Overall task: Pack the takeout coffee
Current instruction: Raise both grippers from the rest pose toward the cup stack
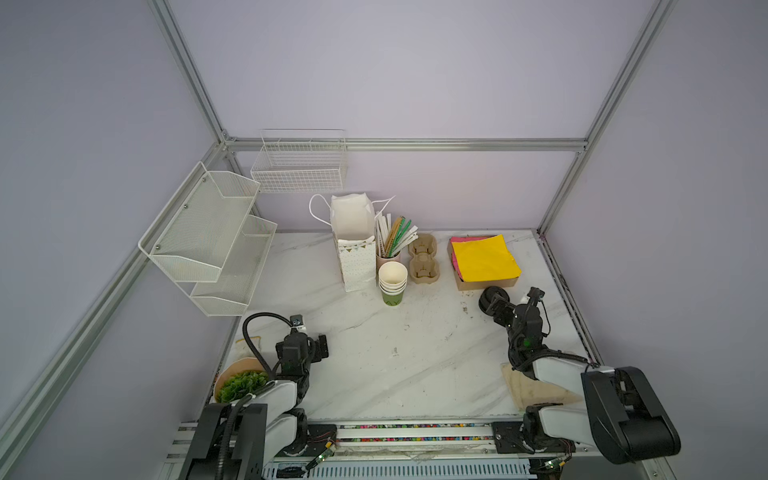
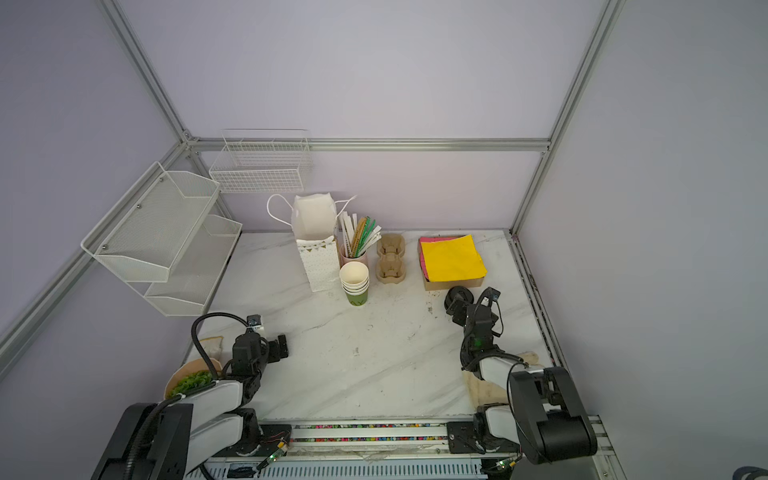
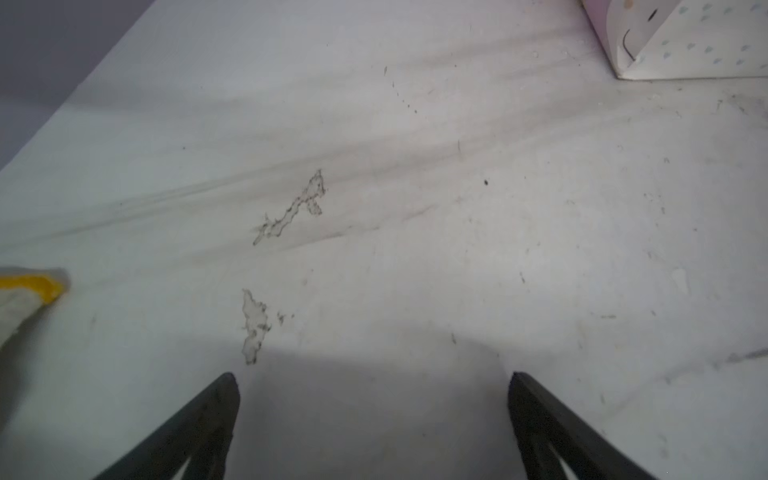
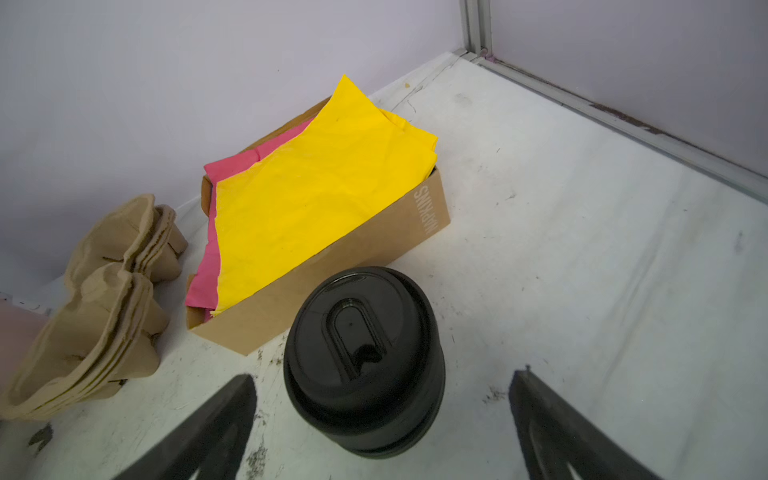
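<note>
Right claw (image 4: 382,376): fingers spread wide, gripping nothing. A stack of black lids stands between them with neither finger touching. In a top view it is at 2 o'clock on the desk (image 1: 395,353), just off the 6 o'clock side of the napkin box (image 4: 374,245). Whether it touches the box cannot be told.

Left claw (image 3: 372,375): also spread and empty, over bare desk at 8 o'clock.

The bag (image 1: 353,249) stands open at 12 o'clock, well apart from the lids. By my reading, packing is not yet begun.

Risks:
- Closing off-centre would shove the lids into the box or tip them.
- Pinching at the top lid could pop it off, and a hard squeeze could buckle the lids.
- The route to the bag passes the carriers (image 1: 423,257), straw cup (image 1: 386,259) and cup stack (image 1: 392,282), all crowded at the bag's 3 o'clock side. A low carry would knock them.
- The bag looks light and narrow-mouthed, so a strike on its rim could topple it.

Count:
- black lid stack 1
- bag 1
- napkin box 1
- cup stack 1, at least four nested
- straw cup 1
- carriers 1 pile, layers unclear
- claws 2
</note>
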Robot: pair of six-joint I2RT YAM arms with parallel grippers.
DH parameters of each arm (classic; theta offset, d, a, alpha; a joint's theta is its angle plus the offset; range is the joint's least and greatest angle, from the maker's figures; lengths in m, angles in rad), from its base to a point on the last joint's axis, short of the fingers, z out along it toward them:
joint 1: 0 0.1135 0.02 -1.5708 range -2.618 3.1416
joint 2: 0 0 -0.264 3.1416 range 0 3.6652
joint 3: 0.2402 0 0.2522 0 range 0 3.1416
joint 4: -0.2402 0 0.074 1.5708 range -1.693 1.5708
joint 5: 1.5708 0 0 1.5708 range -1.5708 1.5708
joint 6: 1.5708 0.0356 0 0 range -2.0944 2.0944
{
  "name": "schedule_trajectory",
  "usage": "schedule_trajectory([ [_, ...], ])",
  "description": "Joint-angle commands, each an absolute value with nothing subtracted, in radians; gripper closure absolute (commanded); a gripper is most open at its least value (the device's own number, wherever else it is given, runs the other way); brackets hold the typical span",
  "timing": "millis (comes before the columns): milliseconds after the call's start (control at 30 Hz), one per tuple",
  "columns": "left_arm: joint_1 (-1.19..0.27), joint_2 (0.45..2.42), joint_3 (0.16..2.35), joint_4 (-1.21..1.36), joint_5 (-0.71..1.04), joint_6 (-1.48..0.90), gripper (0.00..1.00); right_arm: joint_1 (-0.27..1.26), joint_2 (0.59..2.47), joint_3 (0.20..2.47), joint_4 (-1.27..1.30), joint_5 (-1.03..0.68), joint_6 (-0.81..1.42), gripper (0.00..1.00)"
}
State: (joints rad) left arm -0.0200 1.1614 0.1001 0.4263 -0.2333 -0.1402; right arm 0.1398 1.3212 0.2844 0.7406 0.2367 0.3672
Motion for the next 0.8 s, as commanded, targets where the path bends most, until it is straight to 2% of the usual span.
schedule_trajectory([
  [0,-0.015,1.575,0.371,0.972,-0.288,-0.022,0.0,0.123,1.786,0.448,1.386,0.365,-0.016,0.03],
  [767,-0.015,1.575,0.371,0.969,-0.292,-0.025,0.0,0.122,1.787,0.449,1.387,0.359,-0.017,0.03],
])
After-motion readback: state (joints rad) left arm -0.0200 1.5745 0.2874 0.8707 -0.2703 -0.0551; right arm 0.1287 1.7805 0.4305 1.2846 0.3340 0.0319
